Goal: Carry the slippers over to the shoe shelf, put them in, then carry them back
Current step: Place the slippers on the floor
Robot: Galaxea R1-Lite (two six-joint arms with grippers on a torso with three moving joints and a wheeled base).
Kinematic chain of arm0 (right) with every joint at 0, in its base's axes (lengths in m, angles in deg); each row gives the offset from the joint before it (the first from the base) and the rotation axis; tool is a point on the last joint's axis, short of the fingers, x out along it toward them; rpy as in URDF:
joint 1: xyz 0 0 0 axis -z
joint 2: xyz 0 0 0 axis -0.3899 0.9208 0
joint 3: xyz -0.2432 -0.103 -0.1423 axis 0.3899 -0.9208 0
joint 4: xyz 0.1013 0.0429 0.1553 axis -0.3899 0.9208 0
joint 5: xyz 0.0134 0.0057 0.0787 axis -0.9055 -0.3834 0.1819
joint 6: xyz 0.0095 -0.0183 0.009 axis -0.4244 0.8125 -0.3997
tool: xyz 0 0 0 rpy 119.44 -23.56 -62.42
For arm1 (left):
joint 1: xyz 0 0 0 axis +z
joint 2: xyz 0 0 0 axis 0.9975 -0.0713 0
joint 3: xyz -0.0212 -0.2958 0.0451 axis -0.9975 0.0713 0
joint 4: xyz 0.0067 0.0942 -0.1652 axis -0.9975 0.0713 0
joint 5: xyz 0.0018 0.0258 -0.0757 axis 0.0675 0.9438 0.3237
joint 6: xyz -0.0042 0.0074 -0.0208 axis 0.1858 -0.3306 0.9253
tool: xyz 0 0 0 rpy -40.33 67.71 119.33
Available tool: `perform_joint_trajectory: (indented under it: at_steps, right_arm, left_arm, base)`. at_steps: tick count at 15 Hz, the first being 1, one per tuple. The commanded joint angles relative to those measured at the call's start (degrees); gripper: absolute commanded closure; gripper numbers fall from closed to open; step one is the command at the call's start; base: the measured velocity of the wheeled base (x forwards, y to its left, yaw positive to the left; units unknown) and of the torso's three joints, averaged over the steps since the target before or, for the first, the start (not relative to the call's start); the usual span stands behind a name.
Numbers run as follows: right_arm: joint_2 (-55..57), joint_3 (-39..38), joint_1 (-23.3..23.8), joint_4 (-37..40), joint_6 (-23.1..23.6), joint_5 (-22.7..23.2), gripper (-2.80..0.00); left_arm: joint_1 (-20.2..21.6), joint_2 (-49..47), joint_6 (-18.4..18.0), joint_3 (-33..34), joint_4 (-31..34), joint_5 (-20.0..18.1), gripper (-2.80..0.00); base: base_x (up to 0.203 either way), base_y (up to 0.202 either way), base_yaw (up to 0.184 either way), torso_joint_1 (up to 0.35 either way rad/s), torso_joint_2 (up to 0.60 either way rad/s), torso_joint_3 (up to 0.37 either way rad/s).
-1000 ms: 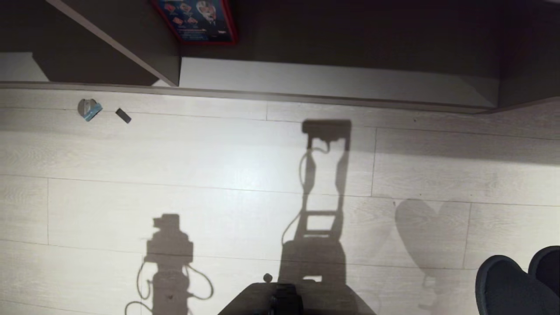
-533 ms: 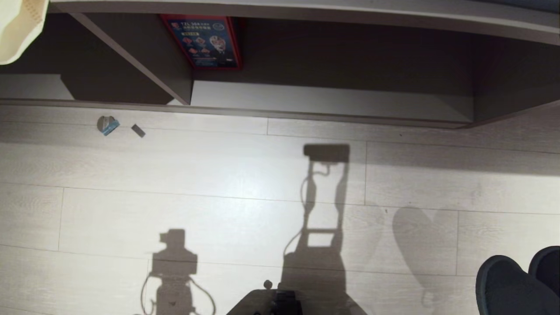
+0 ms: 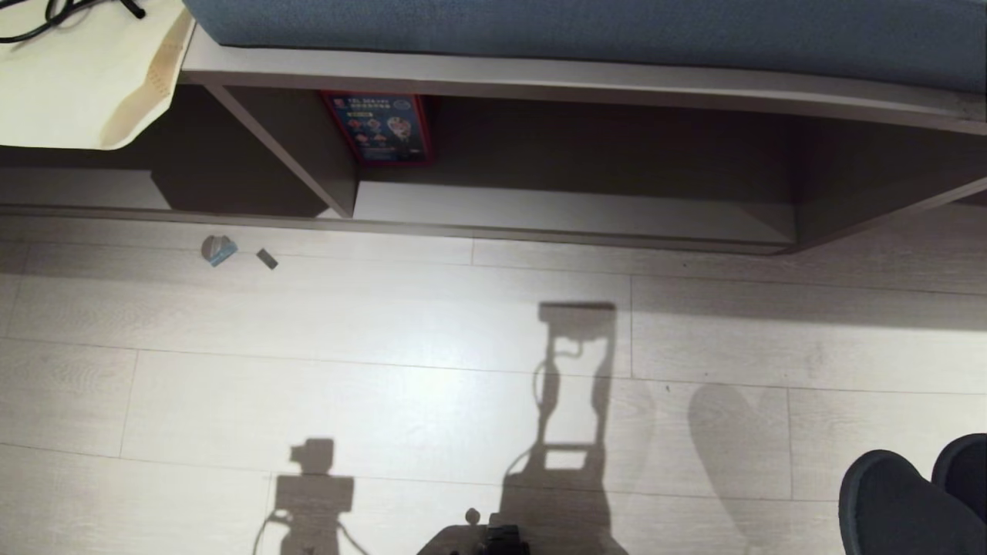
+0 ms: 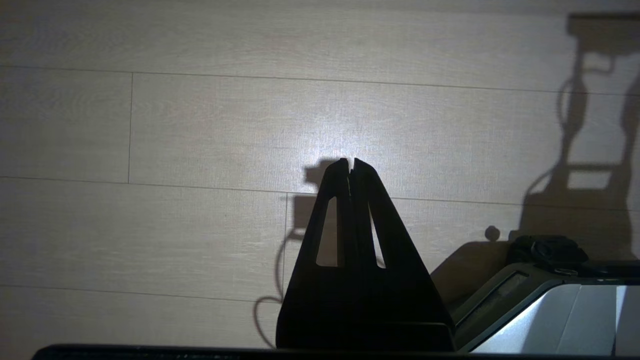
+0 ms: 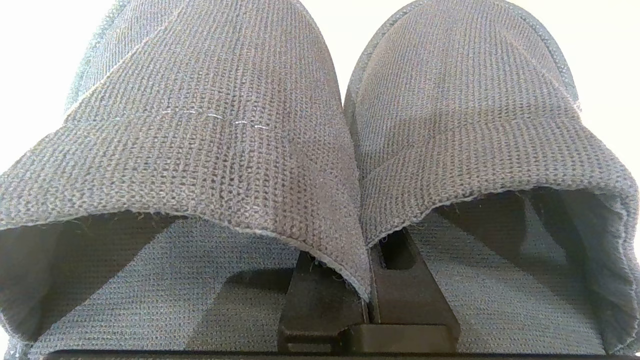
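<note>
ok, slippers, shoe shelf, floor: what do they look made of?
Slippers: soft knitted grey fabric; visible weave and frayed cut edges, matte. Shoe shelf: probably laminate board, smooth taupe panels with a paler base board; the grain is hard to make out in the shadow. Floor: pale wood-look planks, likely laminate; seams and faint grain, with a slight sheen.

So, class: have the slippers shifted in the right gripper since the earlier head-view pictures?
No. The slippers sit at the same picture corner throughout; only the shoe shelf and floor slide down, so the robot's body moved.
</note>
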Motion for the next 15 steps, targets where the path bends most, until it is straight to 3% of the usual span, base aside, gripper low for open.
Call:
perform_joint_trajectory:
  at_steps: [1, 15]
  right_arm:
    - [0.2, 0.0, 0.0, 0.0, 0.1, 0.0, 0.00]
    - [0.2, 0.0, 0.0, 0.0, 0.1, 0.1, 0.00]
  left_arm:
    - [0.0, 0.0, 0.0, 0.0, 0.0, 0.0, 0.00]
    - [0.0, 0.0, 0.1, 0.0, 0.0, 0.0, 0.00]
  base:
    - [0.000, 0.000, 0.000, 0.002, 0.00, 0.203]
    - [0.000, 0.000, 0.000, 0.002, 0.00, 0.201]
